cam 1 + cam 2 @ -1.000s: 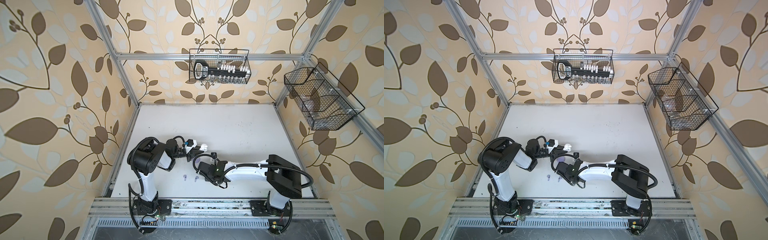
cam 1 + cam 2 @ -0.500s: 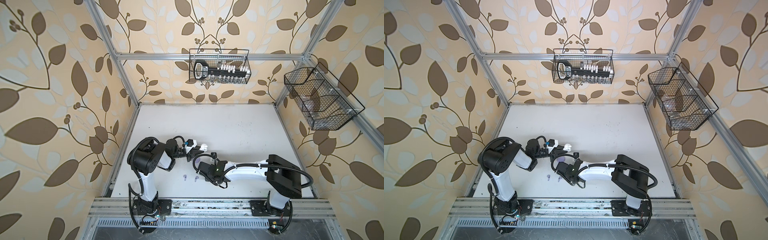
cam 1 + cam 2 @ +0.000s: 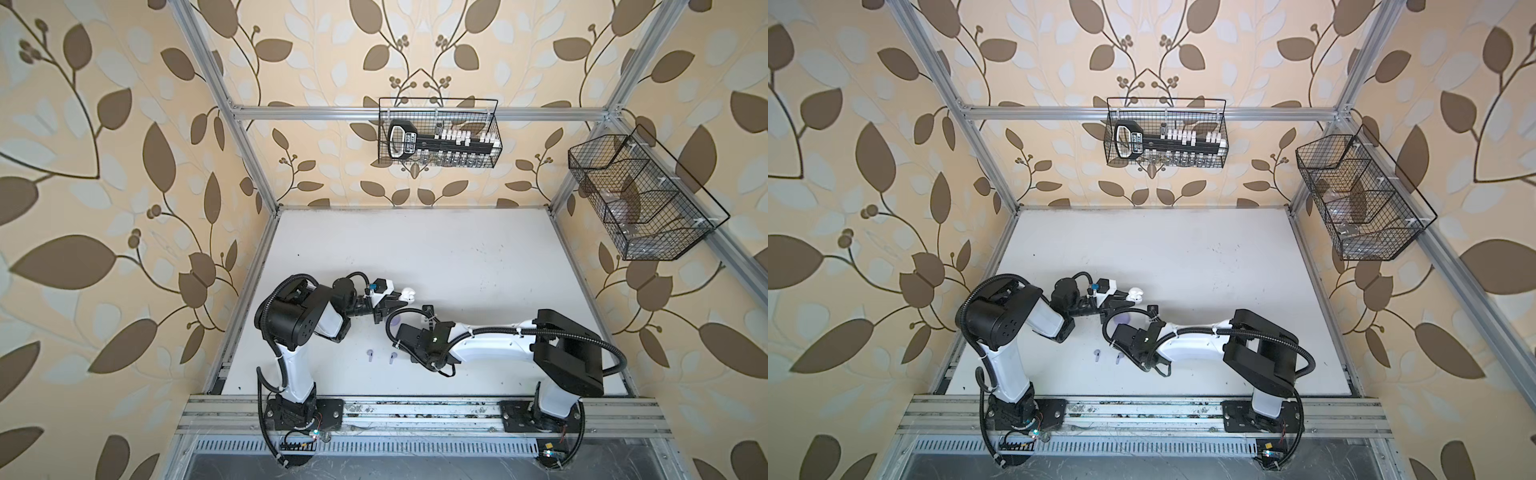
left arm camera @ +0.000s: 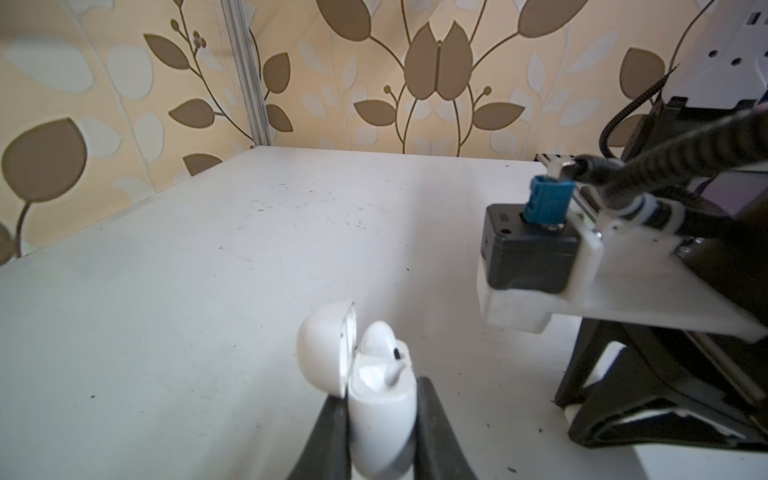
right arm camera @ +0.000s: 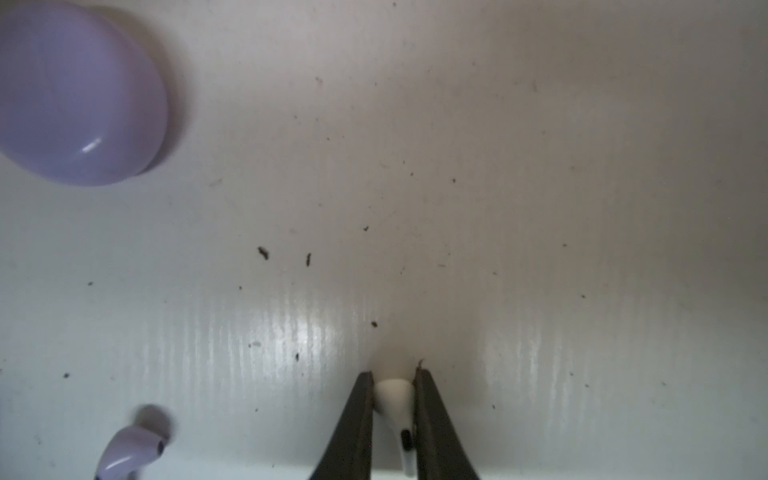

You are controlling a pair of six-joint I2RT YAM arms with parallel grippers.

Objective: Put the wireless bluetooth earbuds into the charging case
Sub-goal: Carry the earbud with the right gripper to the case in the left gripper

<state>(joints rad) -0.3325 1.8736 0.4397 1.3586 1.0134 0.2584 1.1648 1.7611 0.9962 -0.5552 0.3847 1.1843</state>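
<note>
The white earbud (image 5: 395,405) is pinched in the right gripper (image 5: 394,374), near the white case (image 4: 382,415), which the left gripper (image 4: 378,392) clamps lid-open with a second earbud (image 4: 380,338) seated. In so slight a pinch it may twist, its stem missing its seat in the case.

White worktop (image 3: 457,257), scuffed and dark-specked, enclosed by leaf-patterned wallpaper (image 3: 104,166) on an aluminium frame (image 3: 415,113); back-wall wire basket (image 3: 457,99) holding a black-handled tool (image 3: 401,143) with white pieces; second wire basket (image 3: 648,245) on the right wall, contents unclear; slotted rail (image 3: 415,411) along the front edge.
</note>
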